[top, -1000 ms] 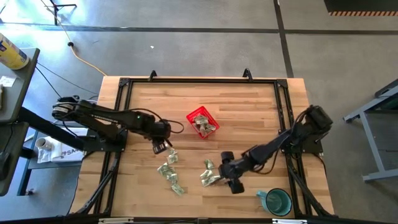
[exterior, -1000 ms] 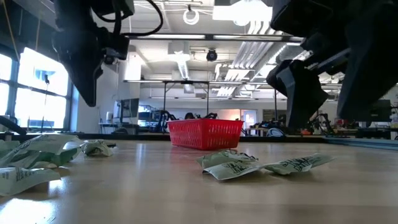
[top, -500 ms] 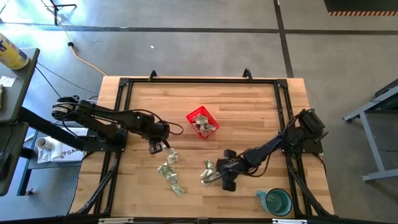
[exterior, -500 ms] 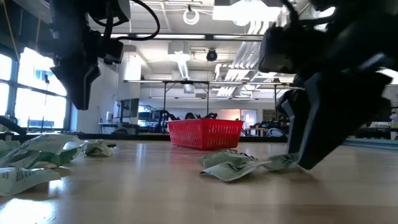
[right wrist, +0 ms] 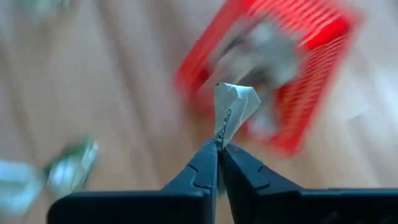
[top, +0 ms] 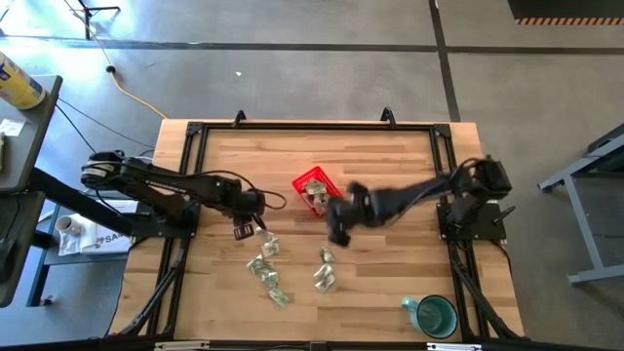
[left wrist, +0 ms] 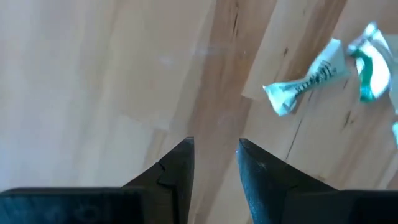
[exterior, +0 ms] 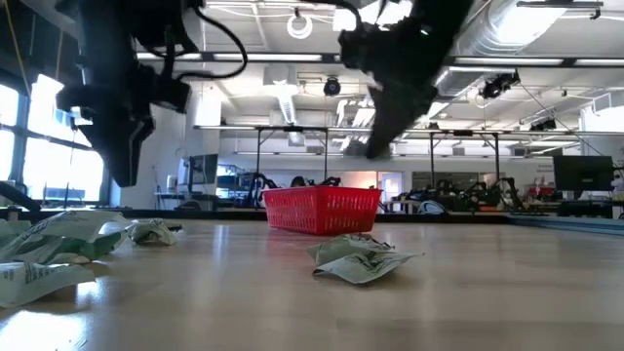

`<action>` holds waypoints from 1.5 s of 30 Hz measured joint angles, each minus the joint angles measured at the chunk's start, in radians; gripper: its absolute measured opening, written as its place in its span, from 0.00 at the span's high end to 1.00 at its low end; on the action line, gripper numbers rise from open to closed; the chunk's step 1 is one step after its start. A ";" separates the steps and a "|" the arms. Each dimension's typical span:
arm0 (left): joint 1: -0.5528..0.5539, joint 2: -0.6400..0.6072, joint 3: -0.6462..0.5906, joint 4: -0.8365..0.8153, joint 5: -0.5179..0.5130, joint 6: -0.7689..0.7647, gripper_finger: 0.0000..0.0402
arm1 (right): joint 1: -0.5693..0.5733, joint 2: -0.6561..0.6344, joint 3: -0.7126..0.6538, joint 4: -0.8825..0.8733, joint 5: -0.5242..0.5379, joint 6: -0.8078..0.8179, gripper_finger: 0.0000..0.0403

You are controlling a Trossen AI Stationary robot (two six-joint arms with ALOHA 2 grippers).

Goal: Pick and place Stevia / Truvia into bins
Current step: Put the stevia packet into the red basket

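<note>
Paper-light and limp, the sweetener packet (right wrist: pixel 233 112) pinched by its edge in the closed right gripper (right wrist: pixel 217 163) hangs beside the red basket (top: pixel 314 185), while the left gripper (left wrist: pixel 215 163), fingers parted and empty, hovers above the desk (top: pixel 390 166).

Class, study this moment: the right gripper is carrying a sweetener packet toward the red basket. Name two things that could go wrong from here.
1. The right gripper pinches the packet only by one edge, so it might slip out before reaching the red basket.
2. The basket already holds packets and is small; a release slightly off could drop this one onto the table beside it.
</note>
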 joint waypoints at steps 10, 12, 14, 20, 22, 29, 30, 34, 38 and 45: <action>0.114 0.000 -0.083 0.184 0.119 -0.034 0.61 | -0.330 0.024 0.053 0.086 -0.422 0.023 0.65; 0.113 0.000 -0.083 0.212 0.145 -0.025 0.61 | -0.357 0.022 0.053 0.085 -0.470 0.040 0.55; 0.108 0.004 -0.083 0.241 0.176 0.023 0.61 | -0.365 0.007 0.053 0.067 -0.475 0.018 0.46; 0.014 0.014 -0.105 0.327 0.158 0.366 0.61 | -0.281 -0.070 0.054 -0.065 -0.365 -0.070 0.32; -0.004 0.014 -0.110 0.363 0.157 0.406 0.61 | -0.245 -0.083 0.054 -0.115 -0.311 -0.080 0.30; -0.034 0.044 -0.122 0.433 0.179 0.468 0.60 | -0.146 -0.088 0.034 -0.172 -0.221 -0.081 0.20; -0.034 0.056 -0.123 0.421 0.185 0.469 0.59 | -0.138 -0.088 0.029 -0.175 -0.208 -0.078 0.18; -0.033 0.131 -0.123 0.438 0.195 0.473 0.49 | -0.124 -0.088 0.012 -0.187 -0.172 -0.034 0.09; -0.032 0.185 -0.120 0.475 0.145 0.522 0.38 | -0.125 -0.087 0.009 -0.223 -0.149 -0.002 0.02; 0.009 0.211 -0.095 0.525 0.042 0.698 0.63 | -0.119 -0.094 0.009 -0.321 -0.107 0.026 0.04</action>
